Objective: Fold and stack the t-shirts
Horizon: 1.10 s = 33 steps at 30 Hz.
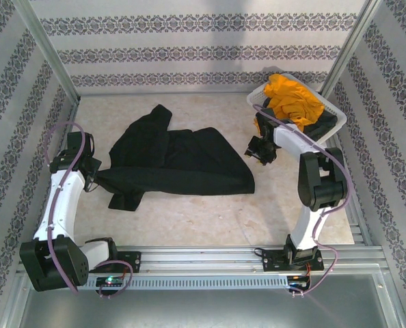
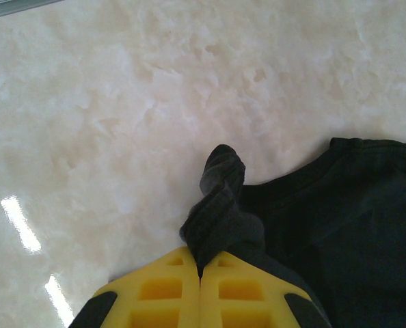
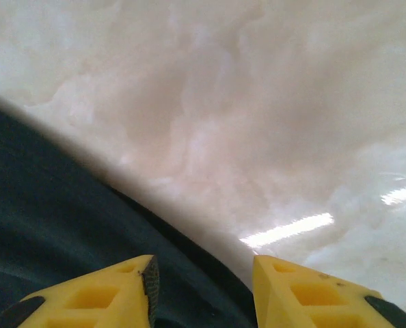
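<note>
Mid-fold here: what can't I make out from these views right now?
- Top view: the mustard-orange shirt covers most of the dark cloth in the basket.
- Left wrist view: the left tool is shut on a bunch of the black shirt; the tool itself hides how much is clamped.
- Right wrist view: beyond the open right tool, that shirt's edge is blurred and cut off at the left.

Bright, even light is cast; glare streaks are seen on the table [image 2: 121, 102], and the black t-shirt [image 3: 52, 225] is blurred
</note>
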Available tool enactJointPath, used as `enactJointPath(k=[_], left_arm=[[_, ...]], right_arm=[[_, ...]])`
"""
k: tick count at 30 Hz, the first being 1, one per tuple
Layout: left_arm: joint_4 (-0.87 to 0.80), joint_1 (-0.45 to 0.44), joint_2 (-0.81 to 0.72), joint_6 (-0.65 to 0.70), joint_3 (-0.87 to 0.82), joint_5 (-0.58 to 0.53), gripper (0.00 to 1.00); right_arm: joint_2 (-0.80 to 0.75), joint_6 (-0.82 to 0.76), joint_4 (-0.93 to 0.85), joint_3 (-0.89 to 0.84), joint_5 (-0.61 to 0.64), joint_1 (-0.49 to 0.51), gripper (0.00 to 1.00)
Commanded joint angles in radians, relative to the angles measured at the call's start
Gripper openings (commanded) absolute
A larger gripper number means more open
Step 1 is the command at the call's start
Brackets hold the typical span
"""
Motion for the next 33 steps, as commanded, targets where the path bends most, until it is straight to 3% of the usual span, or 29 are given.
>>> enactJointPath(k=[1, 7, 11, 21, 28, 33], left_arm=[[-0.010, 0.002, -0.011, 0.015, 0.024, -0.031, 0.00], [-0.008, -0.002, -0.015, 0.011, 0.022, -0.019, 0.00], [-0.008, -0.008, -0.016, 0.007, 0.023, -0.017, 0.00], [-0.003, -0.010, -0.034, 0.006, 0.008, -0.009, 0.00], [0.000, -0.010, -0.050, 0.000, -0.006, -0.002, 0.00], [0.003, -0.010, -0.055, -0.004, -0.014, 0.004, 0.00]], right_arm=[[-0.159, 0.101, 0.009, -0.136, 0.040, -0.003, 0.38], [-0.439, 0.381, 0.137, -0.456, 0.000, 0.062, 0.38], [-0.507, 0.506, 0.185, -0.554, -0.018, 0.095, 0.42], [-0.317, 0.620, 0.281, -0.504, -0.099, 0.133, 0.42], [-0.260, 0.694, 0.243, -0.487, -0.083, 0.148, 0.43], [-0.175, 0.665, 0.191, -0.434, -0.094, 0.131, 0.42]])
